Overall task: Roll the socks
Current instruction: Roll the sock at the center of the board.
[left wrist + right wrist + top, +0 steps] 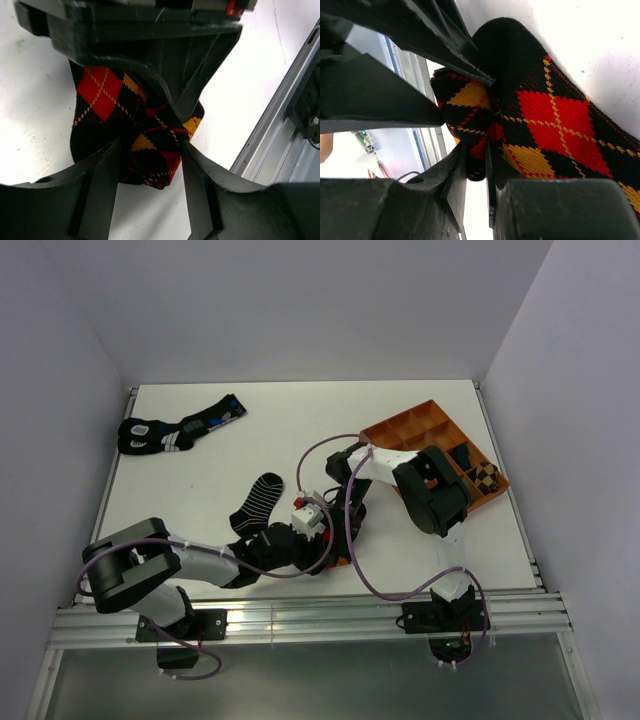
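left claw (pixel 150 150): wide, straddling folded argyle sock (pixel 100 92);
right claw (pixel 476 157): narrow, pinching its fold;
top view only: striped ankle sock (pixel 258 502), lying flat

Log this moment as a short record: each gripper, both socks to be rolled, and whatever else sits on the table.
argyle sock: on the table by the near edge, one end bunched up
right gripper: shut on that bunched end
left gripper: open, fingers straddling the same end
striped ankle sock: unrolled, lying beside the left arm
other socks: black with blue and white marks, far left
orange tray: far right, holds a brown-checked bundle
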